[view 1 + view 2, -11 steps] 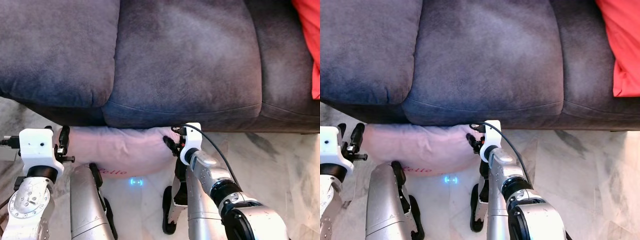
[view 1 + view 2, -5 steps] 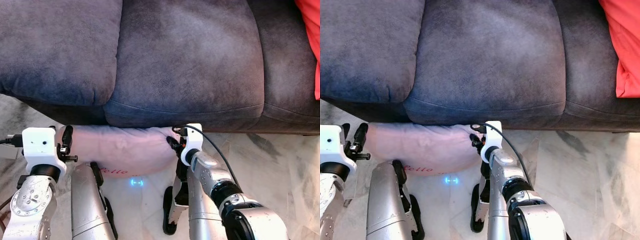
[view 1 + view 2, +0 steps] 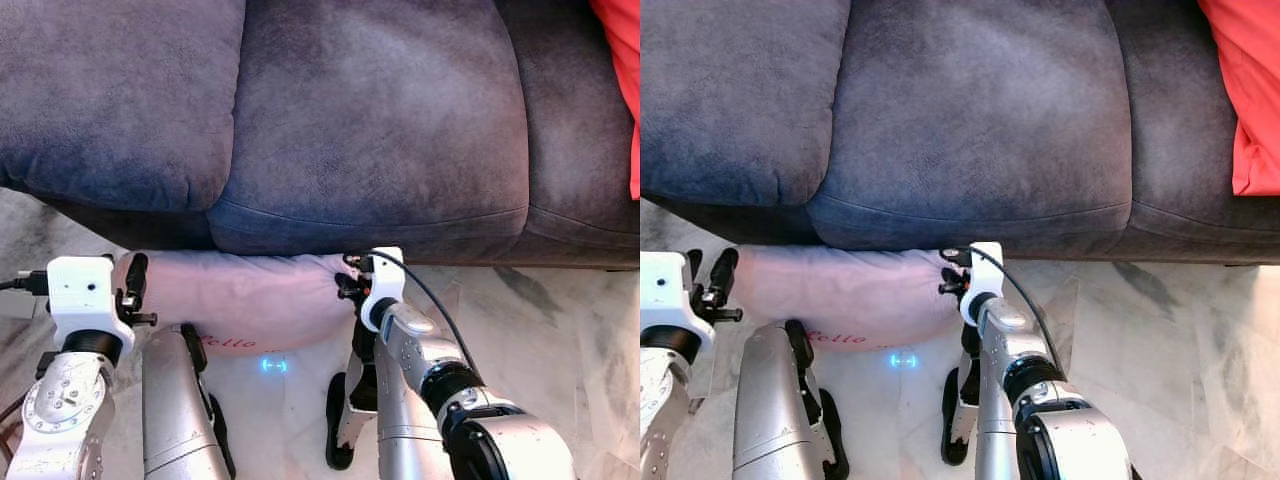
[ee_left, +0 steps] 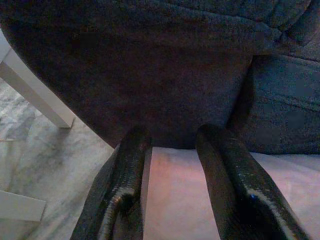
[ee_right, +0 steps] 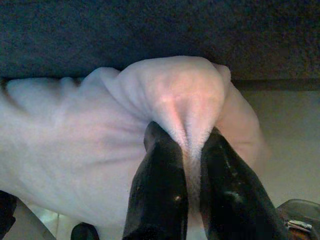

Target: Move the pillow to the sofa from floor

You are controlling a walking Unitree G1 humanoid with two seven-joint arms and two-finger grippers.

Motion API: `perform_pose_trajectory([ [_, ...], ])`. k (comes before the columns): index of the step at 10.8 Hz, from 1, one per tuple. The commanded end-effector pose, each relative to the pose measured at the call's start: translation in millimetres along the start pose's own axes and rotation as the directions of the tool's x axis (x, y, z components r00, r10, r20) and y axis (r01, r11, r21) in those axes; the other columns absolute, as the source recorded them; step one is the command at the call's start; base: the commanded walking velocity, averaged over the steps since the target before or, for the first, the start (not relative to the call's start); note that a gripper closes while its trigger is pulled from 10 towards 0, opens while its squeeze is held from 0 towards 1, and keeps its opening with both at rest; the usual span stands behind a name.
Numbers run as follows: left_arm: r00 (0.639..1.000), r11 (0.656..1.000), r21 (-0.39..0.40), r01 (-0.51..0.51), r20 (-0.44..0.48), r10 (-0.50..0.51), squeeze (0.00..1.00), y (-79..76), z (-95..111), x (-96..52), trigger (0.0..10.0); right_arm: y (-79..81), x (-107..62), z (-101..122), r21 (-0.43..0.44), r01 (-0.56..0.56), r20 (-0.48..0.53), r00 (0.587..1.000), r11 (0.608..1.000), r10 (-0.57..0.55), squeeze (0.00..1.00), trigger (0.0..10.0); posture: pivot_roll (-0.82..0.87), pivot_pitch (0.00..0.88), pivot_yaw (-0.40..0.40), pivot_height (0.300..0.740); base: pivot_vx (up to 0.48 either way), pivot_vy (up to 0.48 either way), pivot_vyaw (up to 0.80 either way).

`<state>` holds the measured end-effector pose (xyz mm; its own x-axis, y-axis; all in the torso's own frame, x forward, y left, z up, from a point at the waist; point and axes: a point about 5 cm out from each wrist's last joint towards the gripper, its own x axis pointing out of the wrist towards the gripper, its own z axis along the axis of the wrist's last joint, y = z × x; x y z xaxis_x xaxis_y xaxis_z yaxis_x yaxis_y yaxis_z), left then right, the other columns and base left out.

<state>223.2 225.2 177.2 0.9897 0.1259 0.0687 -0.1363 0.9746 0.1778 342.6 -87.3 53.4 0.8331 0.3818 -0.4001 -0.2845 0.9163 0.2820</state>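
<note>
My right gripper (image 5: 187, 165) pinches the pillow (image 3: 245, 300) at its right corner; my left gripper (image 4: 172, 180), fingers apart, should clamp the left end; lift evenly onto the sofa (image 3: 370, 110).

**Right gripper's got hold of the pillow now**

A second ago the right gripper (image 5: 186, 150) was just nosing at the corner of the pink pillow (image 3: 240, 295). Now its fingers (image 5: 159, 190) have pinched in, and a fold of fabric is bunched up tight between them.
</note>
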Motion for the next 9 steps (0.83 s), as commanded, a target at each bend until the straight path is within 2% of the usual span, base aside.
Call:
perform_pose_trajectory([
  [1, 1.000, 1.000, 0.004, 0.006, -0.016, -0.006, 0.00, -2.1, -2.2, -4.1, 10.0, -6.7, -3.4, -10.8, 0.009, 0.030, -0.029, 0.999, 1.000, -0.029, 0.00, 0.0, 0.14, 0.445, -0.157, 0.505, 0.000, 0.000, 0.00],
  [4, 1.000, 1.000, -0.014, -0.007, -0.014, 0.007, 0.00, -3.1, -7.0, 3.9, 10.0, -5.8, -1.8, -4.4, 0.005, 0.024, -0.016, 1.000, 1.000, -0.024, 0.00, 0.0, 0.14, 0.397, -0.156, 0.505, 0.000, 0.000, 0.00],
  [6, 0.999, 0.999, -0.039, -0.027, -0.023, 0.026, 0.00, -4.5, -17.9, 16.8, 10.0, -8.2, -2.0, -5.4, -0.034, 0.039, -0.030, 0.999, 0.999, -0.040, 0.00, 0.0, 0.14, 0.332, -0.158, 0.505, 0.000, 0.000, 0.00],
  [7, 0.999, 0.998, -0.050, -0.029, -0.032, 0.027, 0.00, -7.4, -24.3, 21.1, 10.0, -13.0, -3.4, -6.0, -0.053, 0.058, -0.034, 0.998, 0.997, -0.060, 0.00, 10.0, 0.14, 0.301, -0.157, 0.505, 0.000, 0.000, 0.00],
  [9, 0.998, 0.996, -0.079, -0.032, -0.049, 0.029, 0.00, -14.2, -35.7, 30.7, 10.0, -23.9, -7.5, -7.7, -0.071, 0.085, -0.033, 0.996, 0.994, -0.088, 0.00, 10.0, 0.15, 0.242, -0.155, 0.505, 0.000, 0.000, 0.00],
])
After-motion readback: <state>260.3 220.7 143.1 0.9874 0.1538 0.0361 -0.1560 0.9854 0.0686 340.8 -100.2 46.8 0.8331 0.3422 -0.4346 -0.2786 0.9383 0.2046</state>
